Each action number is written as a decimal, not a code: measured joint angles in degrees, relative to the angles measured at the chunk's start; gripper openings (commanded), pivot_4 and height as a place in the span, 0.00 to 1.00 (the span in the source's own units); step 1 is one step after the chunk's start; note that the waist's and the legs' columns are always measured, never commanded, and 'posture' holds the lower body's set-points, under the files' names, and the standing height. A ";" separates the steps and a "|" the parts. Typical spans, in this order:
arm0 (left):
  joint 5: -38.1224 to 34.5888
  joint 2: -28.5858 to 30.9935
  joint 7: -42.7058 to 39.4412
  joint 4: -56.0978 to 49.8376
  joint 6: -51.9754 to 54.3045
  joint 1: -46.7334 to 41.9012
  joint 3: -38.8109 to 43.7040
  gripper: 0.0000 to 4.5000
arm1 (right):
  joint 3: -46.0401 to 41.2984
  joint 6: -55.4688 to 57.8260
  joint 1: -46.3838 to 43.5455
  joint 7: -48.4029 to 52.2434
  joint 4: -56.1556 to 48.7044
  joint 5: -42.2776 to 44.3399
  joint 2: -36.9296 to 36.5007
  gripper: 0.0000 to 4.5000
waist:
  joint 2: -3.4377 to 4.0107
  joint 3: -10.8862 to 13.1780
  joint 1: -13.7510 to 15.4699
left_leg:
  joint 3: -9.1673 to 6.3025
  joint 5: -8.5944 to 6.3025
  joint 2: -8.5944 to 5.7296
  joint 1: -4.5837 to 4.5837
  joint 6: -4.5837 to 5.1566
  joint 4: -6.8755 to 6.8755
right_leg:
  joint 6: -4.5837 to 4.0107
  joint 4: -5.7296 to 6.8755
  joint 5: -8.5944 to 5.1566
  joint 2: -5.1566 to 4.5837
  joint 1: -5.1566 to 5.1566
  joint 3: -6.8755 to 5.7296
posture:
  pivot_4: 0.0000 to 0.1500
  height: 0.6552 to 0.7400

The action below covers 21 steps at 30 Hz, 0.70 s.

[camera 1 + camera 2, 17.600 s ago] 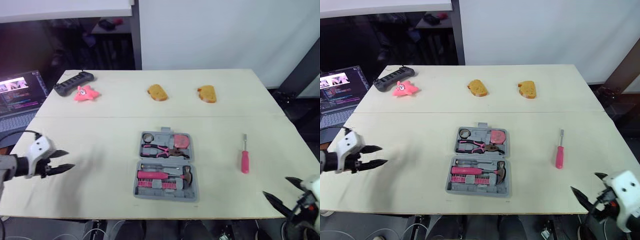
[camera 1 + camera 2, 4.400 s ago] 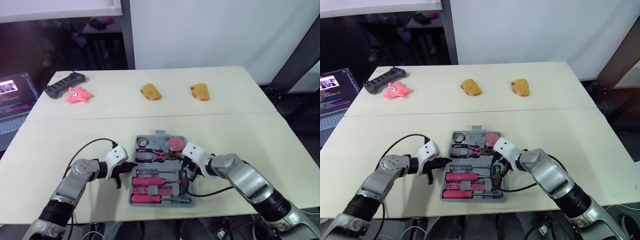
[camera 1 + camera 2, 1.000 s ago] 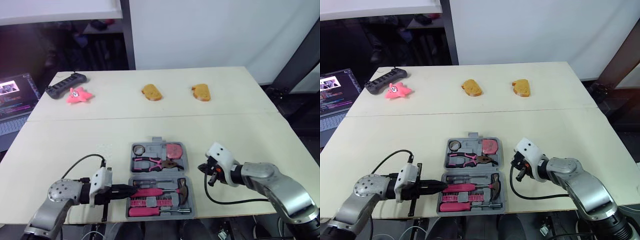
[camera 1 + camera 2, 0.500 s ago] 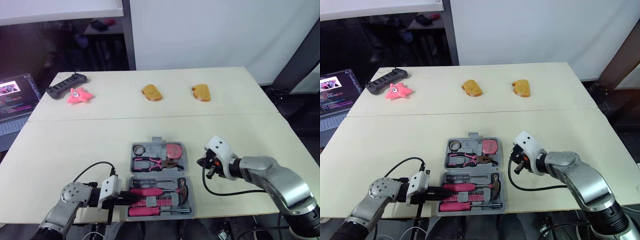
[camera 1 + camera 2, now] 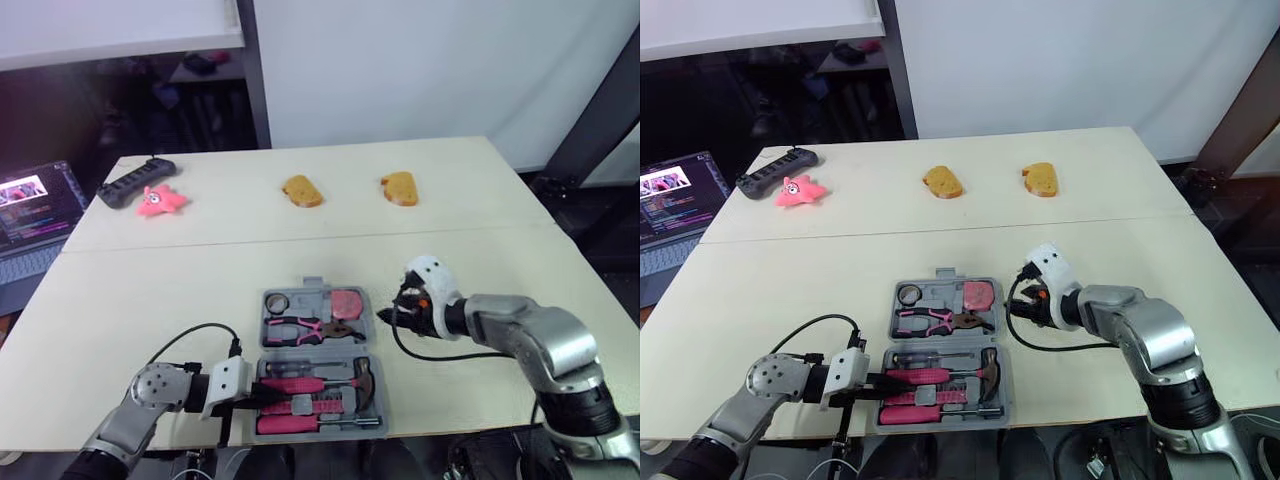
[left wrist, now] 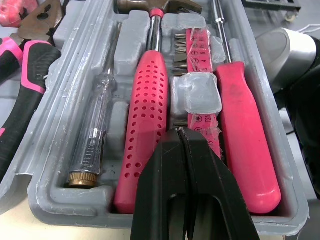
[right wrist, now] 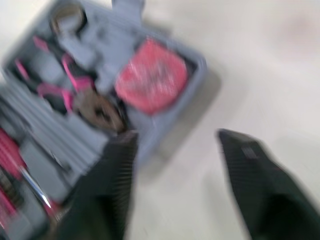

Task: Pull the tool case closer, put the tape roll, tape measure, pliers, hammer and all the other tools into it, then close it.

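The tool case [image 5: 312, 349] lies open, and the left gripper [image 6: 179, 132] sits at its near-left side, fingers pressed together and empty. Their tips are just above the near half, between the hammer [image 6: 145, 125] and the pink screwdriver [image 6: 245, 135]. The right gripper [image 7: 175, 134] hangs just off the case's far-right side, beside the tape measure [image 7: 151, 82] (fingers about half open, nothing between them).
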 measured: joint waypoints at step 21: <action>-0.01 0.23 -0.45 7.83 -9.08 -3.69 -2.56 0.00 | -3.74 -1.87 -8.95 -3.63 30.15 0.97 14.20 0.98 | 0.70 -0.52 -0.21 | -0.08 0.01 -0.01 0.67 0.03 -0.09 | -0.25 0.43 -0.21 0.11 0.37 0.03 | 1.00 1.00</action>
